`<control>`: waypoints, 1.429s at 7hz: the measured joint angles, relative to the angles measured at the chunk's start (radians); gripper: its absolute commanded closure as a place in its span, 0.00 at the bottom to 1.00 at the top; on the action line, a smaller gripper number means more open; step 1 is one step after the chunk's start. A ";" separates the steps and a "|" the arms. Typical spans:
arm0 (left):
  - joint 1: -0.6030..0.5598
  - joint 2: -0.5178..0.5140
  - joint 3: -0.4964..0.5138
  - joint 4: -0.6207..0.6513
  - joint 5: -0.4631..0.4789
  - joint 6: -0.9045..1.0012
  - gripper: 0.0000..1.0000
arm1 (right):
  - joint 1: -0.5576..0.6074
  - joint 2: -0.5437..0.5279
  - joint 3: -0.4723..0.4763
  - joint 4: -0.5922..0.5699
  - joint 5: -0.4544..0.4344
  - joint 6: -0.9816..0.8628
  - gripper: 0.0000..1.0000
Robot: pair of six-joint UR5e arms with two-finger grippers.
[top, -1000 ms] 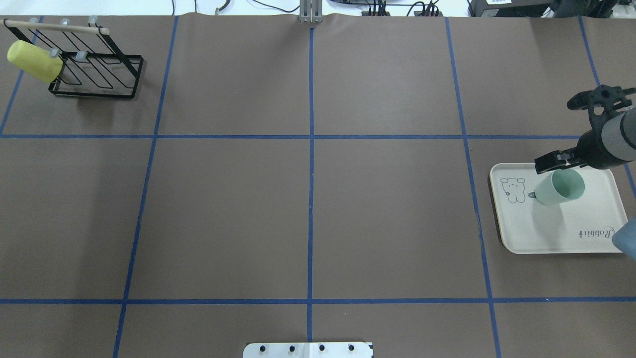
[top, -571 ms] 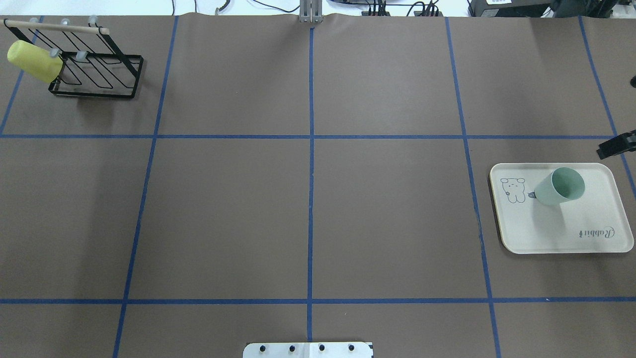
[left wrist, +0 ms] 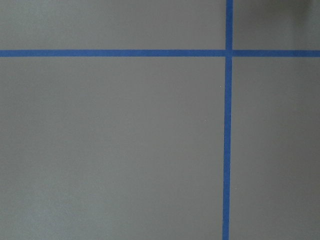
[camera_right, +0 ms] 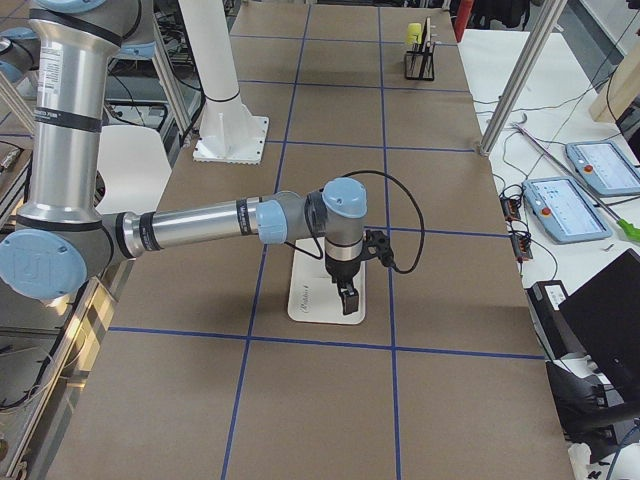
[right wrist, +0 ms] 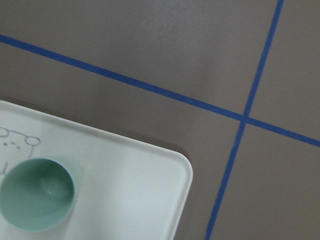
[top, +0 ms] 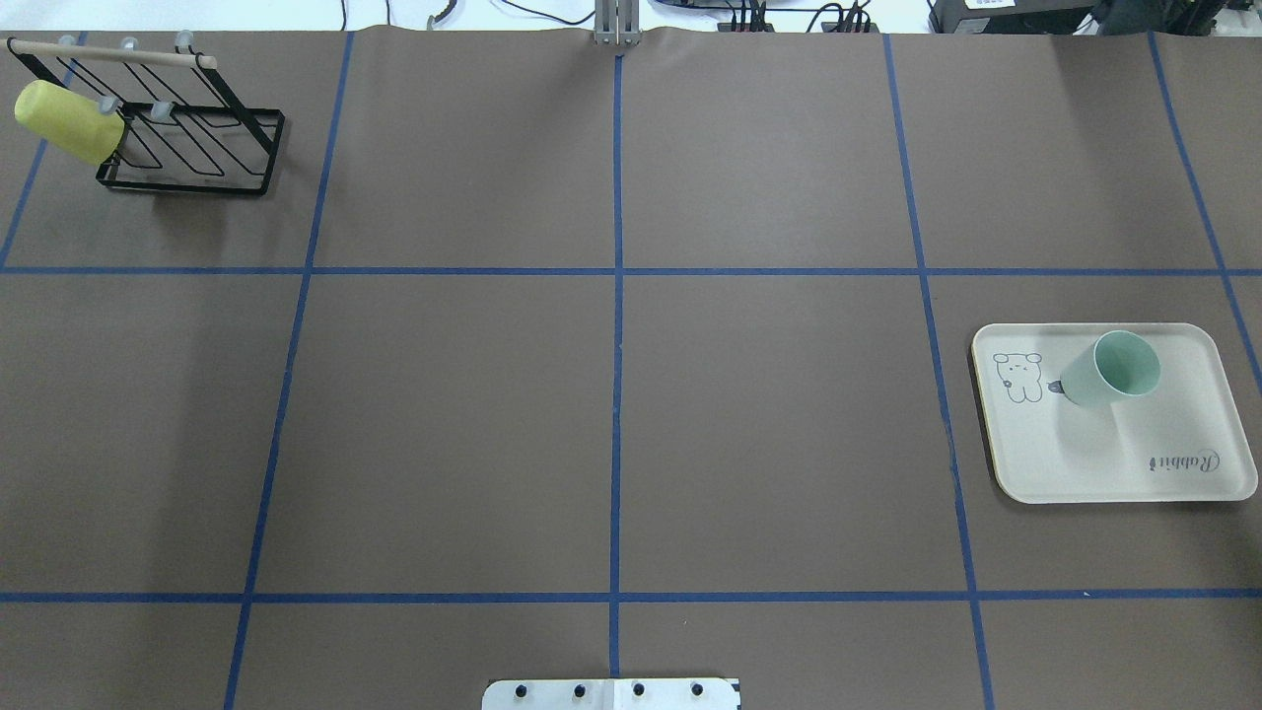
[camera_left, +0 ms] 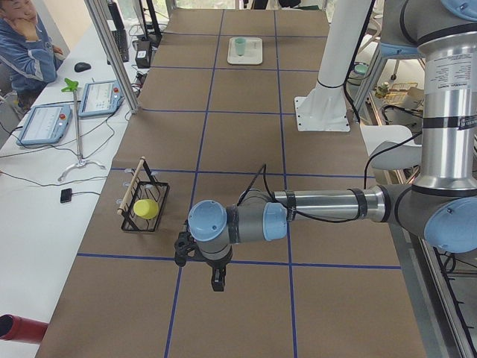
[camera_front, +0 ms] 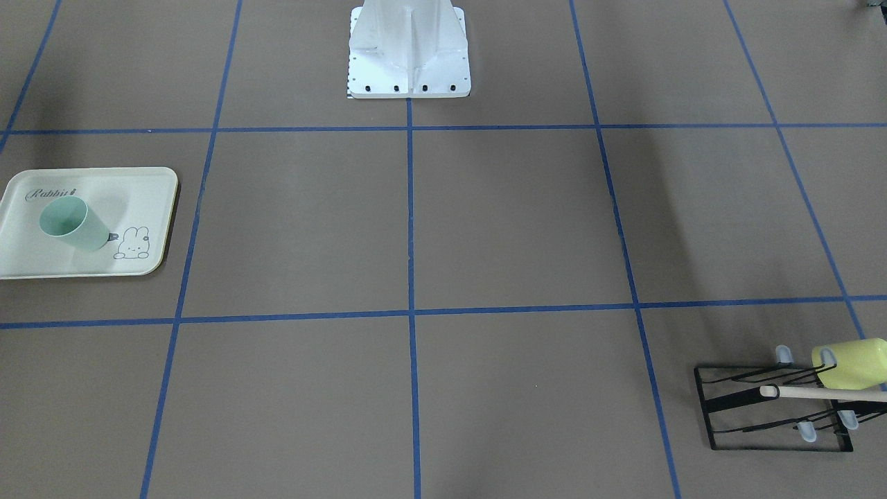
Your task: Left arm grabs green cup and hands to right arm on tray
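Observation:
The pale mint-green cup (top: 1112, 370) stands upright, mouth up, on the cream tray (top: 1114, 454) at the table's right side, beside the bunny drawing. It also shows in the front-facing view (camera_front: 73, 224) and the right wrist view (right wrist: 36, 200), free of any gripper. My right gripper (camera_right: 347, 297) shows only in the exterior right view, hanging over the tray (camera_right: 305, 295); I cannot tell whether it is open or shut. My left gripper (camera_left: 216, 280) shows only in the exterior left view, over bare table, far from the cup; I cannot tell its state either.
A black wire rack (top: 187, 148) with a yellow-green cup (top: 67, 121) hung on it stands at the far left corner. The white robot base (camera_front: 409, 55) is at the near middle edge. Blue tape lines grid the brown table. An operator (camera_left: 22, 45) sits off-table.
My right gripper, which was beside the cup's rim a second ago, has drawn away to the right and left the overhead view. The cup stays upright on the tray.

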 measured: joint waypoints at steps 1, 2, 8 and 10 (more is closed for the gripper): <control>0.000 0.000 0.001 0.000 0.000 0.000 0.00 | 0.026 -0.023 -0.003 -0.016 -0.002 -0.032 0.00; 0.000 0.000 0.001 0.000 0.000 0.001 0.00 | 0.037 -0.037 -0.011 -0.020 -0.003 -0.042 0.00; 0.000 0.003 -0.001 -0.045 0.000 -0.001 0.00 | 0.042 -0.020 -0.029 -0.015 0.006 -0.034 0.00; 0.001 0.001 -0.004 -0.079 -0.001 -0.001 0.00 | 0.042 -0.019 -0.030 -0.015 0.007 -0.034 0.00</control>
